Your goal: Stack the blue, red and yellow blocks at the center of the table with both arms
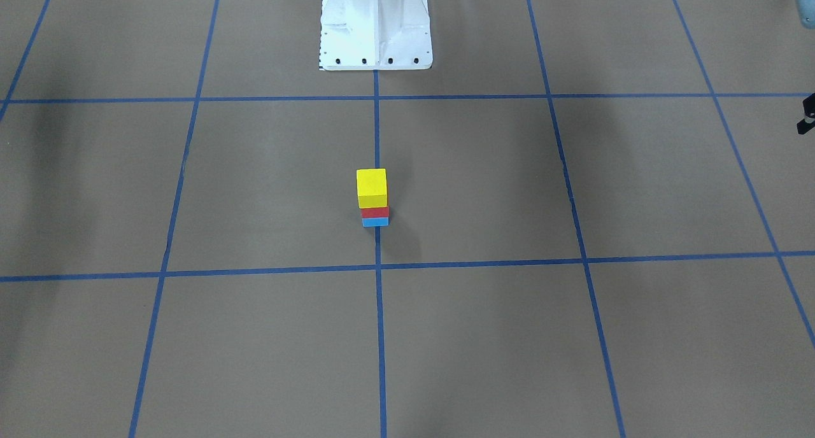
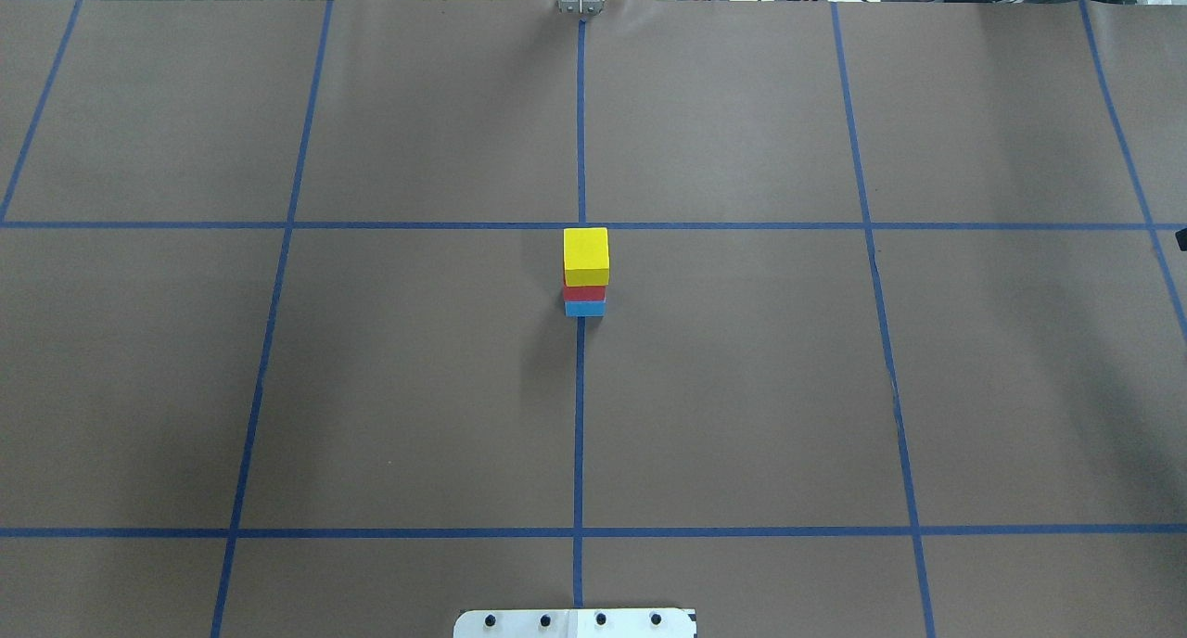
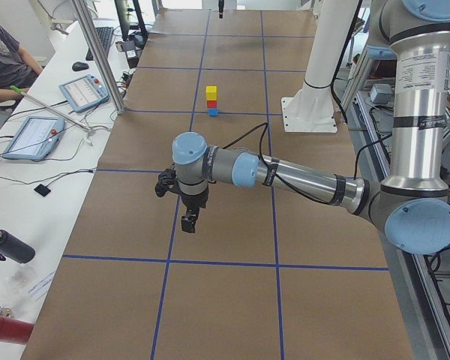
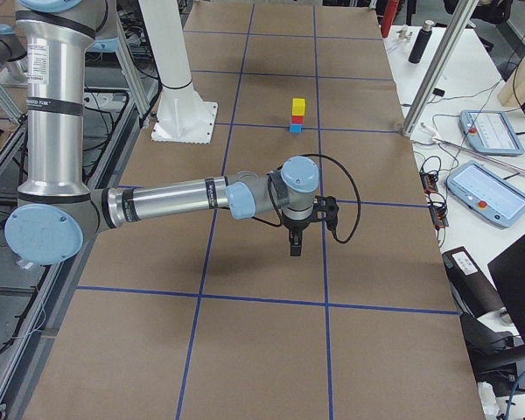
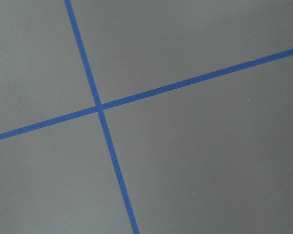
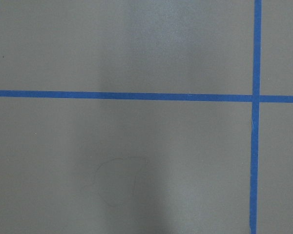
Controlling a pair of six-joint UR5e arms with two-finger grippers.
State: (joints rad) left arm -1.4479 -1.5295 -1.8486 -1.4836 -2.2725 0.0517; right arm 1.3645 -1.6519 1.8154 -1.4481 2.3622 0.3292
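Bright, even overhead lighting; soft broad shadows across the table [image 1: 255, 190]; wrist views slightly grainy.

The brown paper-covered desk [image 2: 371, 388] is viewed steeply from behind and opposite, lengthwise from both ends, closely from the wrists; the yellow-red-blue block stack [image 1: 372, 188] is shared by four views.

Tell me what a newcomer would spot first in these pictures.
A bright three-block tower stands at the centre of the table, on the middle tape line: yellow block on red block on blue block. Next come the left pincer and right pincer, each hanging from an outstretched arm above bare paper, well away from the tower.
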